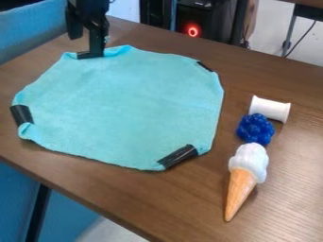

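Cloth (126,106), one; tool (87,47), one, above its edge; not clenched; cone (240,189), one.

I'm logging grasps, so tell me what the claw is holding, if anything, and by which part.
That cannot be told: the claw is over the far-left edge of the turquoise cloth, but whether it grips that edge is unclear.
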Controlling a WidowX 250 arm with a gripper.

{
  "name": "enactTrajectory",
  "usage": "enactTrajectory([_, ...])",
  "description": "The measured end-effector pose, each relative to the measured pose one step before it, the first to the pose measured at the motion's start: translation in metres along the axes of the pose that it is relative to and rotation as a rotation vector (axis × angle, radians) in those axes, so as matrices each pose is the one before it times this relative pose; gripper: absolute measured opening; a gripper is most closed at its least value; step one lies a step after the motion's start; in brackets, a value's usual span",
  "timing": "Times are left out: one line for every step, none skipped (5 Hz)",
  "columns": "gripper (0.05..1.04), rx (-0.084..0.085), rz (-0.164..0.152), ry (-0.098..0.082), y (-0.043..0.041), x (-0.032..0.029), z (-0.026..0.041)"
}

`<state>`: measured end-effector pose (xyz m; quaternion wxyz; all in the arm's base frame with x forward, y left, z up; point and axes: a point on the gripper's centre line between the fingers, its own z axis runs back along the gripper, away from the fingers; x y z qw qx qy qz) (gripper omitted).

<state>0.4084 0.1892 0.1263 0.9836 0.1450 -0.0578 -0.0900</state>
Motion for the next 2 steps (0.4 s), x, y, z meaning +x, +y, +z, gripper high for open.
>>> enactTrajectory([1.001, -0.0052, -0.0088, -0.0888, -0.00405, -0.00850, 0.03092])
enactTrajectory([1.000, -0.0503, -0.0482, -0.0855, -0.01892, -0.01211, 0.03281])
